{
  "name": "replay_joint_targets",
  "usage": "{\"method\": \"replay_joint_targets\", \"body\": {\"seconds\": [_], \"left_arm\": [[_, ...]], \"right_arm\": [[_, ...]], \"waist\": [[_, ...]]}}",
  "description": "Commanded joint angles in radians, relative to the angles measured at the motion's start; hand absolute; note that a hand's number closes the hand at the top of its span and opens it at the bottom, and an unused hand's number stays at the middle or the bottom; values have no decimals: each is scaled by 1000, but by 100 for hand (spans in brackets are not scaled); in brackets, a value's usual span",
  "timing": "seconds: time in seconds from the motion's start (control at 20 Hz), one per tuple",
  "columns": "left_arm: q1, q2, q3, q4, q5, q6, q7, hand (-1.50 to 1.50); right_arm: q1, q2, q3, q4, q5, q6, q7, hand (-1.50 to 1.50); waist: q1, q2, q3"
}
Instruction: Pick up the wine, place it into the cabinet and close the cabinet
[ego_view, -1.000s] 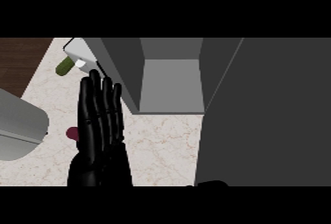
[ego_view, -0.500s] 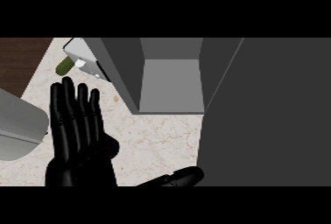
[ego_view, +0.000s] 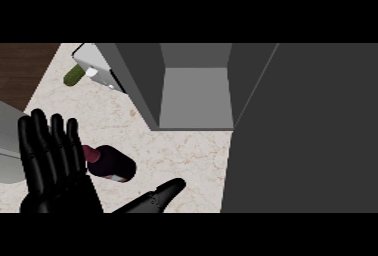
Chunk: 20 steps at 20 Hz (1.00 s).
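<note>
On the counter (ego_view: 184, 145), the wine (ego_view: 111, 162) stands beside the left hand (ego_view: 53, 165), fingers straight; thumb extended, cabinet (ego_view: 196, 100) open.

We see the wine bottle (ego_view: 109, 163) standing on the pale bench (ego_view: 184, 150), just right of our open left hand (ego_view: 53, 165). Our left thumb (ego_view: 153, 198) shows low. The cabinet (ego_view: 196, 85) stands open behind.

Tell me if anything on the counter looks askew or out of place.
The wine bottle stands upright on the counter, beside the open left hand, not in the open cabinet. A green item lies tilted at the far left corner; what it is I cannot tell.
</note>
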<state>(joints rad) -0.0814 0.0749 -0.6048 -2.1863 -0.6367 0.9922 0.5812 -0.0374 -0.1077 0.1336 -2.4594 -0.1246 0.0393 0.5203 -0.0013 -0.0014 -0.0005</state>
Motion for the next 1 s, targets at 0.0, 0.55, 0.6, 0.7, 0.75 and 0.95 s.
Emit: {"method": "replay_joint_targets", "body": {"seconds": [0.0, 0.55, 0.6, 0.7, 0.75, 0.95], "left_arm": [[83, 51, 54, -66, 47, 4, -22, -150], [259, 134, 156, 60, 509, 37, -416, -150], [246, 105, 155, 84, 512, 31, -430, -150], [213, 120, 259, 127, 596, -32, -443, -150], [325, 118, 232, 99, 671, -57, -587, -150], [326, 90, 357, 222, 819, -199, -693, -150]], "right_arm": [[20, 0, 10, -131, -27, -13, 72, -150], [-116, -17, -71, -69, -68, -23, 141, -150], [-142, -13, -43, -104, -58, -45, 207, -150], [-4, 36, 28, -92, 8, -18, 64, -150], [-55, 10, -13, -106, -33, -24, 127, -150], [-65, 40, 46, -81, 35, -43, 105, -150]], "waist": [[1, -1, 0], [3, 1, -2], [1, 0, -2], [-2, 1, -1], [4, -1, -2], [4, 0, -2]]}}
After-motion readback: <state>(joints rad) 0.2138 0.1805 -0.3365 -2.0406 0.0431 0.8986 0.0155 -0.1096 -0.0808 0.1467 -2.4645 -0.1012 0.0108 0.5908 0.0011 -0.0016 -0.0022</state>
